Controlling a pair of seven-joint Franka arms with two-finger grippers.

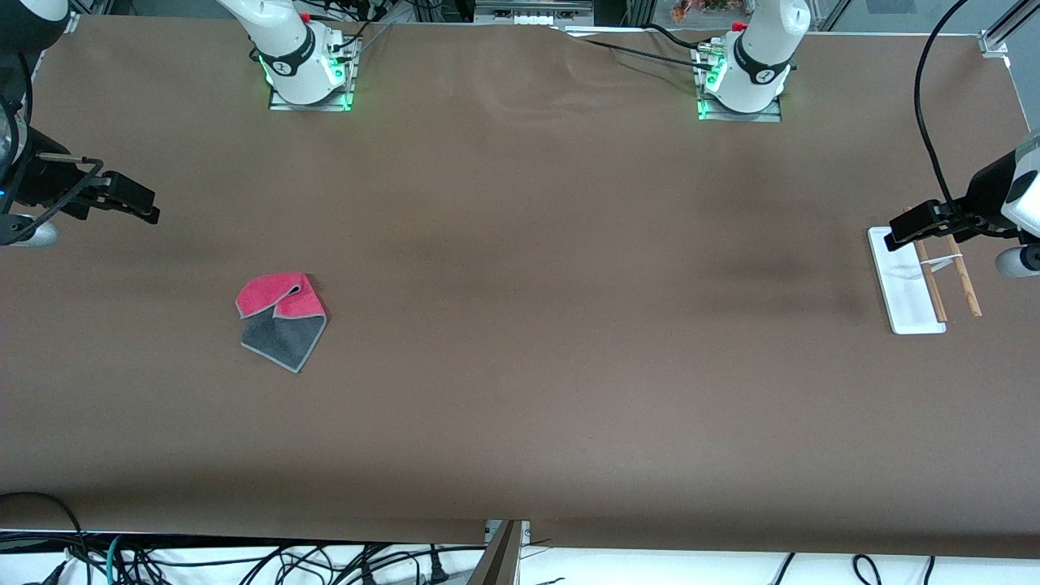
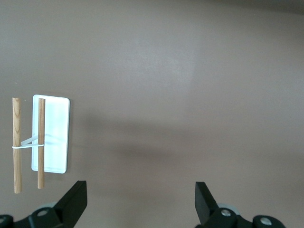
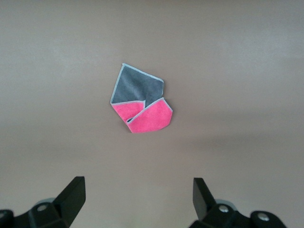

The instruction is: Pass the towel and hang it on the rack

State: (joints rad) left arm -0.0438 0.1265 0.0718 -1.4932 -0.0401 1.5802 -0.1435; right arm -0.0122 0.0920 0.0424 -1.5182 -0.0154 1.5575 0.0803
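Note:
The towel [image 1: 280,319] lies folded on the brown table toward the right arm's end, pink face farther from the front camera, grey face nearer. It also shows in the right wrist view [image 3: 141,102]. The rack [image 1: 904,280] stands at the left arm's end, with a white base and two wooden rods [image 1: 965,280]; it also shows in the left wrist view [image 2: 56,118]. My right gripper [image 1: 57,195] [image 3: 137,190] hangs open and empty above the table, apart from the towel. My left gripper [image 1: 979,218] [image 2: 141,192] hangs open and empty above the table beside the rack.
The brown table cover [image 1: 520,244] spans the whole table. The arm bases [image 1: 309,73] [image 1: 743,81] stand along the edge farthest from the front camera. Cables [image 1: 244,561] hang below the nearest edge.

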